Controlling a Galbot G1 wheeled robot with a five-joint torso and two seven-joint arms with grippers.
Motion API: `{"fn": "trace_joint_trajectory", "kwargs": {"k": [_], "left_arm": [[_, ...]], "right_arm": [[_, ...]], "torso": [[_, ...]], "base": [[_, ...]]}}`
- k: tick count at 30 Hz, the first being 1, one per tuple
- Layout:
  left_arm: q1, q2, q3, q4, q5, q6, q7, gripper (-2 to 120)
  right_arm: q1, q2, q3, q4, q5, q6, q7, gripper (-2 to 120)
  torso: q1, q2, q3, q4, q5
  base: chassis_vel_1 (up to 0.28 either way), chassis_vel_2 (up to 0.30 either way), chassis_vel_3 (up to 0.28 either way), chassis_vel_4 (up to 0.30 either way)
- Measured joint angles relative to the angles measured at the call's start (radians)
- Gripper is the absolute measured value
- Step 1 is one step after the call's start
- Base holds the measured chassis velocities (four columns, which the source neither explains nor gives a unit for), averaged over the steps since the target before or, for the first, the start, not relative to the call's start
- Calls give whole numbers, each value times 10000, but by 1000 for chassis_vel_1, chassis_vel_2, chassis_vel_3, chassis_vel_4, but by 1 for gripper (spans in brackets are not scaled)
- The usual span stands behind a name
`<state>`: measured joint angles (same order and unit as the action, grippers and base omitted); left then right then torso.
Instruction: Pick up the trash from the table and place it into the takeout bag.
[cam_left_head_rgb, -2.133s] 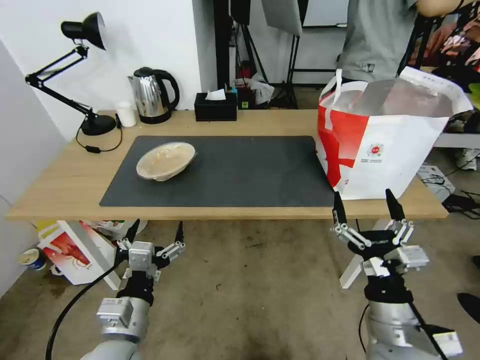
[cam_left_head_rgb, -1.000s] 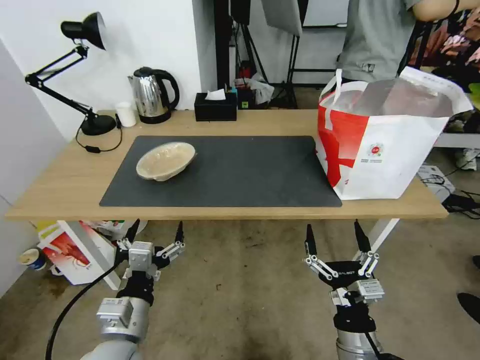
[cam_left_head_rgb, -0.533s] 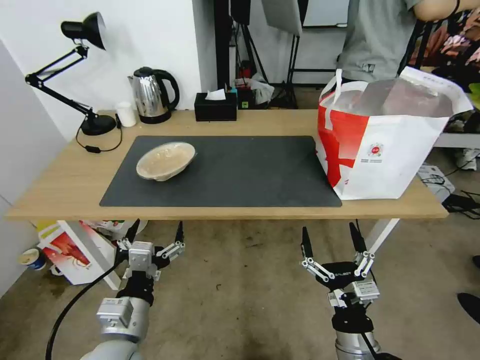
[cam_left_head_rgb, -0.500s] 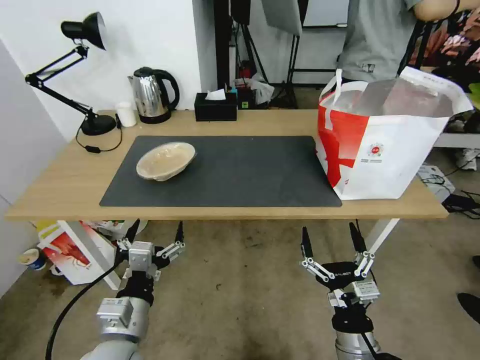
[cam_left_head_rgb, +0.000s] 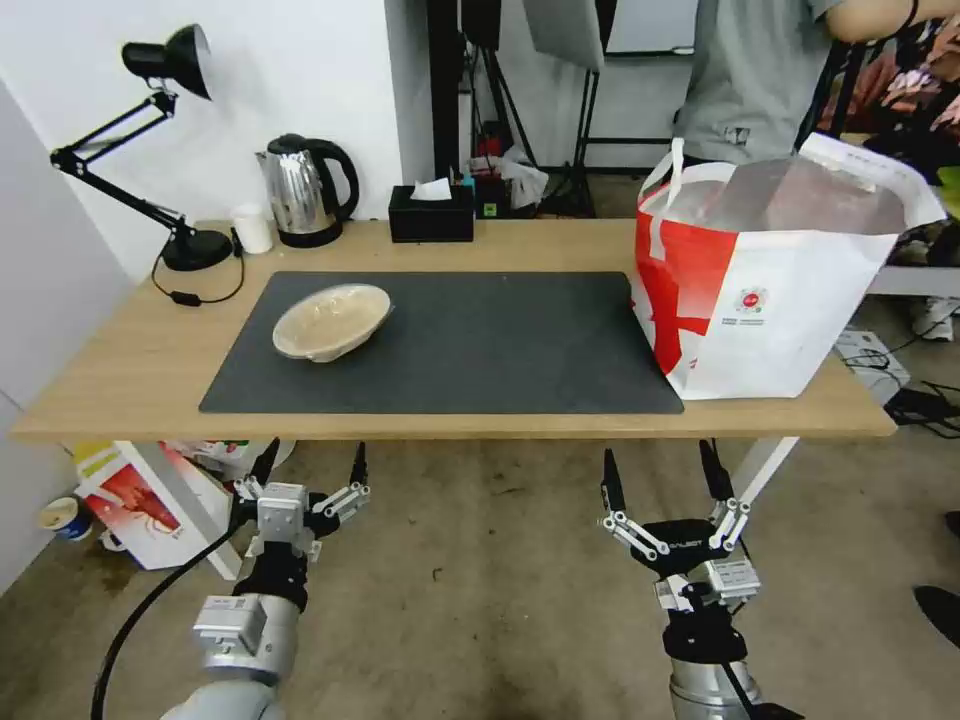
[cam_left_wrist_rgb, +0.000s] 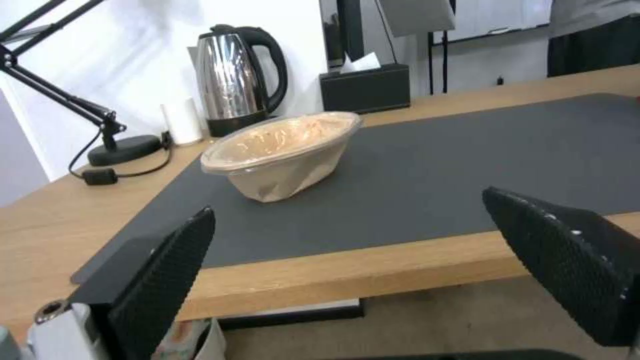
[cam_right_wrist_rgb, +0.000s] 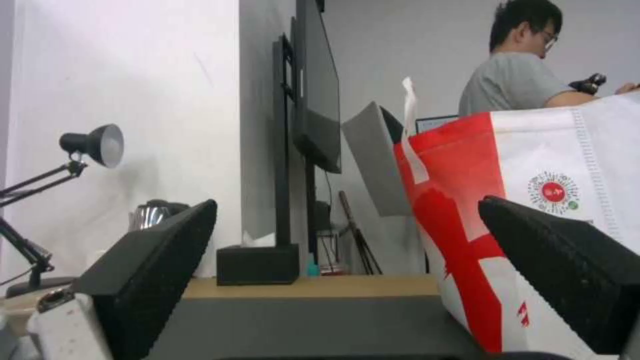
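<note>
Now the beige oval bowl (cam_left_head_rgb: 331, 321) sits on the dark grey mat (cam_left_head_rgb: 500, 345) toward its ten o'clock corner, tilted slightly, on the table (cam_left_head_rgb: 120, 370). The takeout bag (cam_left_head_rgb: 770, 280) stands upright at the table's three o'clock end, its near corner overlapping the mat's edge, mouth open to show foil lining. Below the table's front edge, the left gripper (cam_left_head_rgb: 310, 465) hangs at seven o'clock with its fingers spread wide and nothing between them. The right gripper (cam_left_head_rgb: 660, 475) hangs at five o'clock, likewise wide open and empty. At the table's far edge stand a steel kettle (cam_left_head_rgb: 305, 190) at eleven o'clock and a black tissue box (cam_left_head_rgb: 431, 213) near twelve.
</note>
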<state>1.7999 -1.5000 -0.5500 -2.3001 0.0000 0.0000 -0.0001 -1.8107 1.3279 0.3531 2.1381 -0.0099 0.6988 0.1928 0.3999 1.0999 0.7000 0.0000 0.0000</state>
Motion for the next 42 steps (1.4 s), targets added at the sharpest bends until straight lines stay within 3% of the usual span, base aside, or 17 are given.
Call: {"fn": "trace_joint_trajectory", "kwargs": {"k": [42], "left_arm": [[0,0,0,0,0,0,0,100]], "right_arm": [[-38,36,5,85,-3,-28,64,100]], "torso": [[0,0,0,0,0]], "base": [[0,0,0,0]]}}
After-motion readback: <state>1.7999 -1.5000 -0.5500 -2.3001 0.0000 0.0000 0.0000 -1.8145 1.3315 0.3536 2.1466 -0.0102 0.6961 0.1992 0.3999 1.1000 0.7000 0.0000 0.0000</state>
